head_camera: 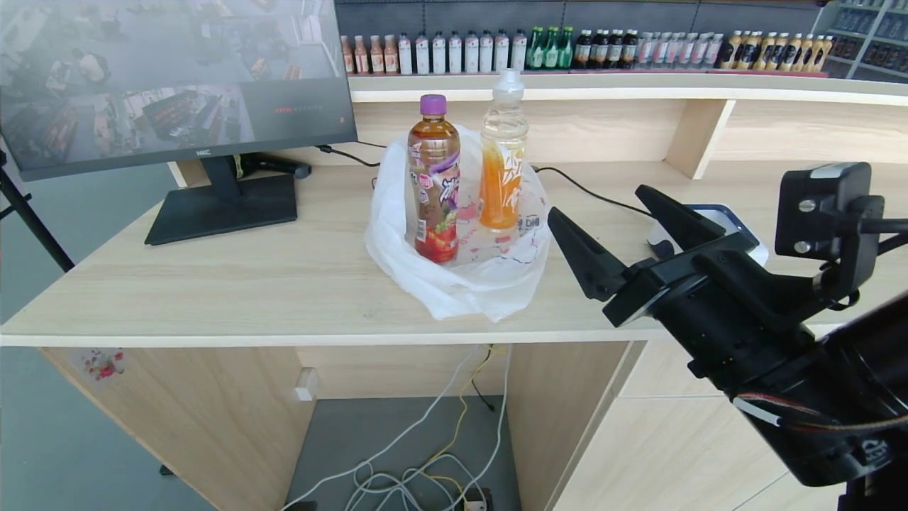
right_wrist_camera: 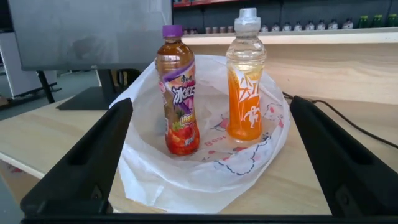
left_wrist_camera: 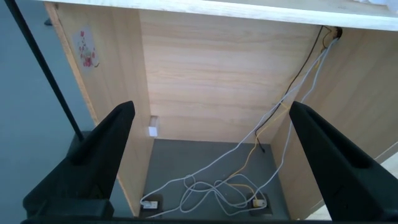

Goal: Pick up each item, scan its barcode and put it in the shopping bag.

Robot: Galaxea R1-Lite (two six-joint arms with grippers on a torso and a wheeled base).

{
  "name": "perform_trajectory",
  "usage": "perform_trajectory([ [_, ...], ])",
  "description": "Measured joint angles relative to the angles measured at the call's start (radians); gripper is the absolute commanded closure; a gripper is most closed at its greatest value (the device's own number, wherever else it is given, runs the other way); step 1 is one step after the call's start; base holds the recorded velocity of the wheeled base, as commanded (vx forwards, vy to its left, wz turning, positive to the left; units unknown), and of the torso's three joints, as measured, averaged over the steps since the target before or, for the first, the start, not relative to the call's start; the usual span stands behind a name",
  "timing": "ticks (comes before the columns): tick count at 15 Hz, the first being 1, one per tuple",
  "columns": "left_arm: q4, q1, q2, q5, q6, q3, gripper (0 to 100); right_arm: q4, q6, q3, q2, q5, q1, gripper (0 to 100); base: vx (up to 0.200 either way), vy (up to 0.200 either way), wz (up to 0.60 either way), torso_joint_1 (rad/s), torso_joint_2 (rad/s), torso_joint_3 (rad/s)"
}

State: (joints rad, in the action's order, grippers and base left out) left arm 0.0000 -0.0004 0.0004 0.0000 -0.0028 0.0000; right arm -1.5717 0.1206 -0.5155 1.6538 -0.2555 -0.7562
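The left gripper [left_wrist_camera: 211,109] hangs low in front of the desk [left_wrist_camera: 205,68], below its top; its two black fingers are spread wide with nothing between them; past them, white and yellow wires [left_wrist_camera: 217,190] lie in loops on the grey floor under the desk, and a small flower sticker [left_wrist_camera: 86,48] sits on the desk's side panel; the right gripper [head_camera: 597,202] is up at the height of the desk top, on the right side, and its two fingers are spread wide too, holding nothing; it points at the shopping bag [head_camera: 454,287] and is near it; the shopping bag is white plastic and lies open in the middle of the desk top with its sides slumped down; two bottles stand upright inside it, side by side; the one on the left is a brown drink bottle [head_camera: 433,181] with a purple cap; the one on the right is a clear bottle [head_camera: 503,152] with an orange label and a clear cap; behind the right gripper a white and blue thing [head_camera: 731,218] lies on the desk, mostly hidden, so I cannot tell what it is; a black cord [head_camera: 589,190] runs across the desk behind the bag; a big screen [head_camera: 170,78] stands on its black foot at the back left; far behind, a long row of bottles [head_camera: 582,50] fills a shelf.
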Motion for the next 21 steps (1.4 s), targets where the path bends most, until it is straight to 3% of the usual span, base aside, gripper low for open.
perform_trajectory([
  [21,0.000,0.000,0.000,0.000,-0.001,0.000,0,0.002,0.000,0.014,0.007,-0.001,0.006,0,0.000,-0.200,0.00,0.004,0.00,0.003],
])
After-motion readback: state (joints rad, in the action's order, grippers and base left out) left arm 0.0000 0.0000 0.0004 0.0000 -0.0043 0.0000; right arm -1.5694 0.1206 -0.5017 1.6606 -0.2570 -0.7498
